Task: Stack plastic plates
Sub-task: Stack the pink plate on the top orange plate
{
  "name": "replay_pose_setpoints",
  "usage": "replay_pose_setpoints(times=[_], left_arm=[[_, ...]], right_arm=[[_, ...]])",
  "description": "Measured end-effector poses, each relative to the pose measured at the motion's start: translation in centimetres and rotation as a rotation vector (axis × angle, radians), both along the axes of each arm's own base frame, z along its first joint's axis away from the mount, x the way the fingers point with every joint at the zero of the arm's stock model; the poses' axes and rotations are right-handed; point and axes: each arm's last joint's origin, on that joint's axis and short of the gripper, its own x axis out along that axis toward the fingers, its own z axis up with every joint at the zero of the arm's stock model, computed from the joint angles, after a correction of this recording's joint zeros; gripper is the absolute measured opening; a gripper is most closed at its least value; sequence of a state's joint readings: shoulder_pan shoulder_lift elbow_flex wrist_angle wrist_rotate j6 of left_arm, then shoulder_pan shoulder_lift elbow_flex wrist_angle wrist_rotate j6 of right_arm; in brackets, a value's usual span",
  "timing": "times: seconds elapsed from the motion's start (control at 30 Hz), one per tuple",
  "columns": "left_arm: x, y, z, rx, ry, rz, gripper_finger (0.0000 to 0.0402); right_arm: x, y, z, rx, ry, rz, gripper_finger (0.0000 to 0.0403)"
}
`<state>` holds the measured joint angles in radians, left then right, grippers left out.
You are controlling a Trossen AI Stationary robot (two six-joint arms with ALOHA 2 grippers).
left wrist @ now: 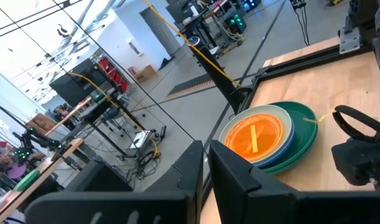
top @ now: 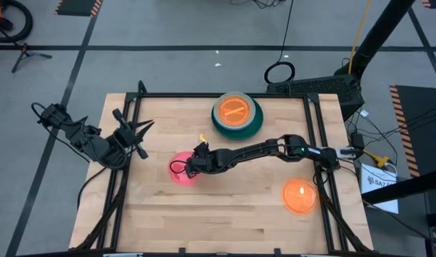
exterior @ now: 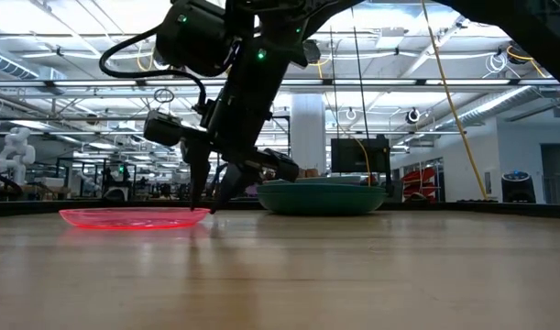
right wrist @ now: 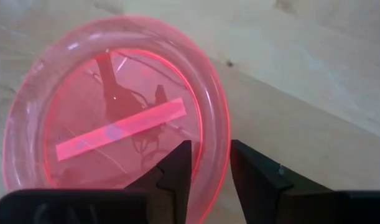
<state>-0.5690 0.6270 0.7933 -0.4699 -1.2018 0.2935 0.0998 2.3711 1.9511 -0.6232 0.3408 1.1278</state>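
Right gripper [right wrist: 208, 171] is lowered at the pink plate [right wrist: 115, 118], its fingers [right wrist: 177, 174] straddling the plate's rim, one inside, one outside, a narrow gap between them, not yet clamped. The plate is translucent pink, round and shallow, lying flat left of the table [top: 225, 214] centre. A stack of plates [top: 237, 114] sits near the far edge; an orange plate [top: 300, 197] near the right edge. Left gripper [top: 135, 135] waits at the left edge, fingers nearly closed, empty.

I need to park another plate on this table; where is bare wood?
The near strip in front of the pink plate and left of the lone orange plate is bare. The middle is crowded: the right gripper straddles the pink plate's rim, and the plate stack sits at the far edge.
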Motion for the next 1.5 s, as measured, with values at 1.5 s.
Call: replay_pose_setpoints(times=[1.5], left_arm=[[0.0,0.0,-0.1,-0.002,0.001,0.001,0.0035]], right_arm=[[0.6,-0.4,0.3,-0.067,-0.027,0.096,0.0001]])
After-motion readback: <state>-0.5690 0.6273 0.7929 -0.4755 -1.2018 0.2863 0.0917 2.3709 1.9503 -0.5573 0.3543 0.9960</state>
